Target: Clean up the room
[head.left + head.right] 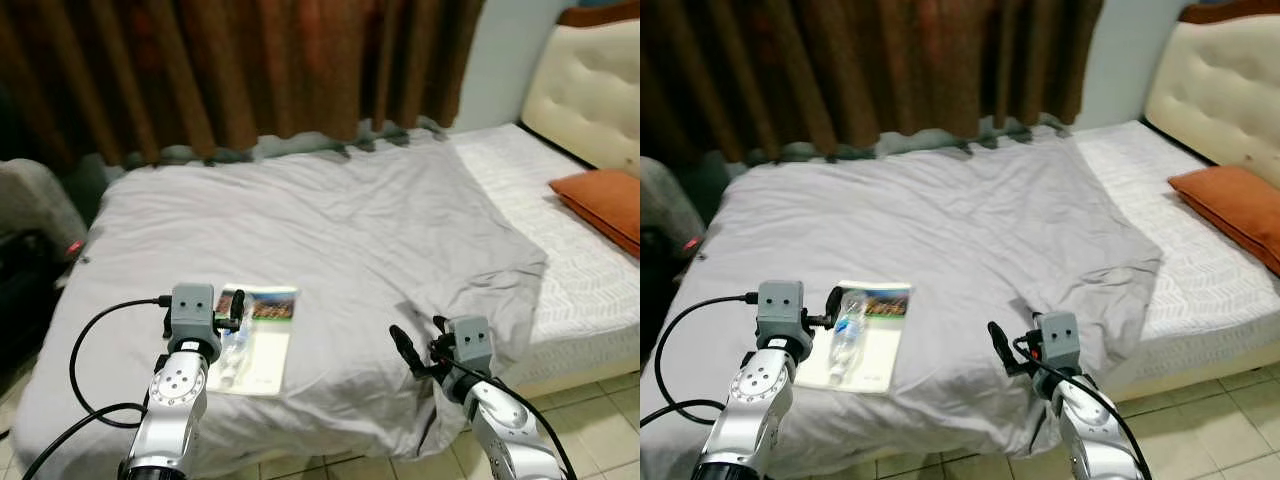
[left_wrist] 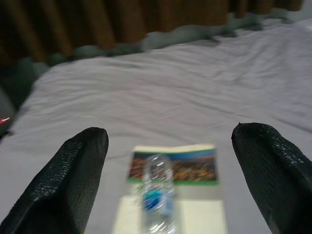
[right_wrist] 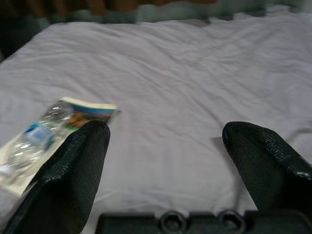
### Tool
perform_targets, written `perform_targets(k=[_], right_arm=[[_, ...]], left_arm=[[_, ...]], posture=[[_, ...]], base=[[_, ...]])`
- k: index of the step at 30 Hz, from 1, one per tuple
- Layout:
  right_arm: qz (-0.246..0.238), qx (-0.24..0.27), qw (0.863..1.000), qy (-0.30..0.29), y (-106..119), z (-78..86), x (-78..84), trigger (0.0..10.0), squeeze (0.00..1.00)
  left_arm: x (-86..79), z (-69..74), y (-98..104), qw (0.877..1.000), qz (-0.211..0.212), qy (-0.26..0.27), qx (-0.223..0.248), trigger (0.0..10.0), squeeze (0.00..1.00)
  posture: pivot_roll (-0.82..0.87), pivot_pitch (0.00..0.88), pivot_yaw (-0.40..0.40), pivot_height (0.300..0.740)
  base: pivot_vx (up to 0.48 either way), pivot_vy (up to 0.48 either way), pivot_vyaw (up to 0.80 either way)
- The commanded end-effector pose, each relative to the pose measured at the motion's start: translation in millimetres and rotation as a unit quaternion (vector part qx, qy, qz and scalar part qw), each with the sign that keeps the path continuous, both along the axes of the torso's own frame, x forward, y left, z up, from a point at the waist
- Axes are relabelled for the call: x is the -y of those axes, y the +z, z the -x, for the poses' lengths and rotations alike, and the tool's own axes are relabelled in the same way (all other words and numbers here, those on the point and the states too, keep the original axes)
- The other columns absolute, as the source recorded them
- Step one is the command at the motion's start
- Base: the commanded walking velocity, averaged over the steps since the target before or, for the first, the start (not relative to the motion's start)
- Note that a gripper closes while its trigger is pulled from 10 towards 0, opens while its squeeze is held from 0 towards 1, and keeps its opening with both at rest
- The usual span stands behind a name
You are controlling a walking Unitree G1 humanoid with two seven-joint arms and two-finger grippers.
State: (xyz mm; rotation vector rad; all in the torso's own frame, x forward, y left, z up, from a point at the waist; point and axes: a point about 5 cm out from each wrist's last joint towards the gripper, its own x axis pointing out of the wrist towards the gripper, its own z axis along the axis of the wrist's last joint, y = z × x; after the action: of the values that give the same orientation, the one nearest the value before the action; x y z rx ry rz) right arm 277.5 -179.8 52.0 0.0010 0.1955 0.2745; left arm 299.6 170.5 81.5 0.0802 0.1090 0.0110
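A clear plastic water bottle with a blue label lies on a colourful booklet on the grey bedsheet, near the bed's front left. My left gripper is open high above the bed, with the bottle well below and beyond its fingers. My right gripper is open over the sheet's front edge, to the right of the booklet, with nothing between its fingers.
An orange pillow lies on the bare white mattress by the cream headboard. Brown curtains hang behind the bed. A dark object with a red light stands at the left. Tiled floor lies below right.
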Motion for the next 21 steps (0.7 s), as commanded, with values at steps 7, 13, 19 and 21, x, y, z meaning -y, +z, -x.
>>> perform_targets(k=[7,13,19,21], right_arm=[[0.007,-0.006,1.000,0.004,-0.1,-2.6,1.2,10.0,0.00],[0.012,-0.010,1.000,0.024,-1.5,-1.3,-2.4,10.0,0.00],[0.018,-0.027,0.999,0.017,-8.3,2.2,-0.9,10.0,0.00],[0.022,-0.031,0.999,0.017,-9.6,3.0,-0.4,10.0,0.00]], left_arm=[[0.5,-0.5,-3.9,1.000,0.015,0.008,-0.012,10.0,0.00],[-2.9,1.7,-8.9,0.999,0.027,0.022,-0.023,10.0,0.00],[-0.8,-4.1,-13.6,0.999,0.020,0.003,-0.041,10.0,0.00],[-0.1,-7.5,-15.6,0.999,0.014,-0.009,-0.052,10.0,0.00]], posture=[[-0.02,0.015,0.024,0.740],[-0.02,0.015,0.020,0.740],[-0.02,0.028,0.015,0.740],[-0.03,0.030,0.020,0.740]], base=[[0.480,0.000,0.00],[0.424,0.120,0.17],[0.440,0.000,0.40],[0.231,0.000,0.00]])
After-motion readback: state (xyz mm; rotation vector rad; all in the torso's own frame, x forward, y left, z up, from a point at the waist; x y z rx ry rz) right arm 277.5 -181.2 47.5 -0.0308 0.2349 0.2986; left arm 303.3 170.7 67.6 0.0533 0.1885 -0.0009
